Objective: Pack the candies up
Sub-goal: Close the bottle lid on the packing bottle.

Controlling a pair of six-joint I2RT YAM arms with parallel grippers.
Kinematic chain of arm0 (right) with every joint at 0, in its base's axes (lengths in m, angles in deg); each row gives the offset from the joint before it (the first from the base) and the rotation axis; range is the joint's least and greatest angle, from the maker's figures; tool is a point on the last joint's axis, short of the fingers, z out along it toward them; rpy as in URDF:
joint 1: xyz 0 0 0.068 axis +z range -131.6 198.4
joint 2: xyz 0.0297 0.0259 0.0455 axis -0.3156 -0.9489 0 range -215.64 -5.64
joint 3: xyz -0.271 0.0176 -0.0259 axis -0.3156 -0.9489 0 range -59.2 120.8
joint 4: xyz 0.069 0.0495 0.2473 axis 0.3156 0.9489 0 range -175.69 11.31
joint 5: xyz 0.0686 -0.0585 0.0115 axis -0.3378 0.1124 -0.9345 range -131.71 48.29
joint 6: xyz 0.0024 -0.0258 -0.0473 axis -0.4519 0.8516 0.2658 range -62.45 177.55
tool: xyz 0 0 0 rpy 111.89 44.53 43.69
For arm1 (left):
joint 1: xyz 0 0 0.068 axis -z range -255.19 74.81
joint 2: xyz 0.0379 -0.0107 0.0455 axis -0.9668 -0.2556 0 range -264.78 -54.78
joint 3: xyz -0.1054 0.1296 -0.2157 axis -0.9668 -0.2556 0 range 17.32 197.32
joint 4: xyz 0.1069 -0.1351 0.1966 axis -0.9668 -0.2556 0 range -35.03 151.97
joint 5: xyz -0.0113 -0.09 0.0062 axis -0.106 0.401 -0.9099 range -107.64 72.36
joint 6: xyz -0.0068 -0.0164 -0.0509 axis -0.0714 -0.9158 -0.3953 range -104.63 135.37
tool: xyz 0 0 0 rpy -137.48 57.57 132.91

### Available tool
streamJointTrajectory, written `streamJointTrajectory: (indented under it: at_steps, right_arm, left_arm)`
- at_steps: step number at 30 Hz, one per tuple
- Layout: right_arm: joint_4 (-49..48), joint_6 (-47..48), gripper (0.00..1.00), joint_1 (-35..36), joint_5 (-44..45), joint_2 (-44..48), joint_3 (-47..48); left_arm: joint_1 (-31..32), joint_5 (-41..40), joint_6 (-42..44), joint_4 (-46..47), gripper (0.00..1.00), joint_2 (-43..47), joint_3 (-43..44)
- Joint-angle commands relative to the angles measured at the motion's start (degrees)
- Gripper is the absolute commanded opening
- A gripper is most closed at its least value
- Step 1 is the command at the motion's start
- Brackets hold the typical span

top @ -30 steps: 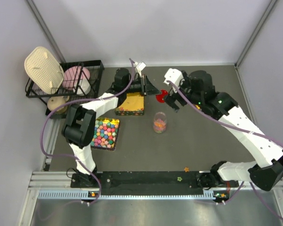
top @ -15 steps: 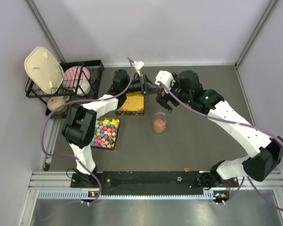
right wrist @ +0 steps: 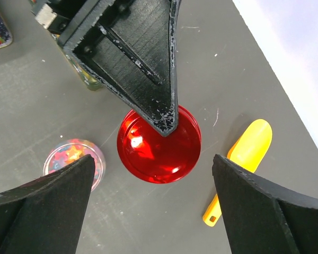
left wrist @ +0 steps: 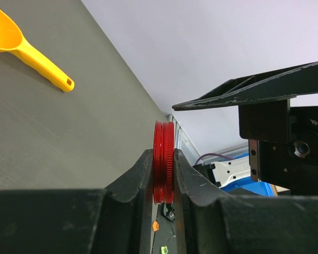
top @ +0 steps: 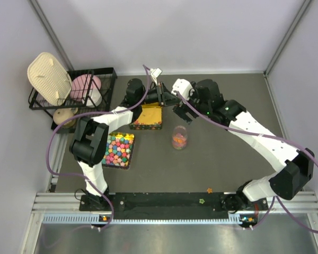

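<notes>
The left claw (left wrist: pixel 162 154) is clenched on a red lid (left wrist: pixel 163 135), pinching it by its flat faces so it is held tilted above the surface (left wrist: pixel 53 132), near the far wall. The right claw (right wrist: pixel 152 169) hangs right over that lid, its two fingers (right wrist: pixel 42 201) spread wide to either side of it and touching nothing, so it is released. From the right wrist's view the lid shows as a full red disc with the left claw's dark finger lying across its upper half. The candies (top: pixel 179 141), tiny orange, yellow and pink bits, sit in a small clear jar (right wrist: pixel 73 157) that stands upright and uncovered on the surface, nearer the arm bases than the two claws and just right of a yellow tin (top: pixel 147 115). A yellow scoop (right wrist: pixel 245 159) lies flat on the surface beyond the lid, apart from it. A tray of chunkier bright sweets (top: pixel 118 150) rests to the left, by the left arm. Two stray stars (top: pixel 209 190) lie on the dark strip by the arm bases.
</notes>
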Motion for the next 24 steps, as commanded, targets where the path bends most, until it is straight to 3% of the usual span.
streamJointTrajectory:
  at_steps: [1,8,24]
  right_arm:
    - [-3.3,0.2,0.88,0.5,1.2,-1.0,0.2]
    - [-3.9,0.2,0.78,0.5,1.4,-1.9,0.2]
    - [-4.7,0.3,0.69,0.4,1.6,-1.8,0.3]
  left_arm:
    - [-0.1,1.3,-1.2,4.6,0.01,1.4,-0.1]
    - [-0.1,1.4,-1.9,5.3,0.01,1.2,-0.3]
    - [-0.1,1.5,-1.9,5.7,0.01,0.4,-0.7]
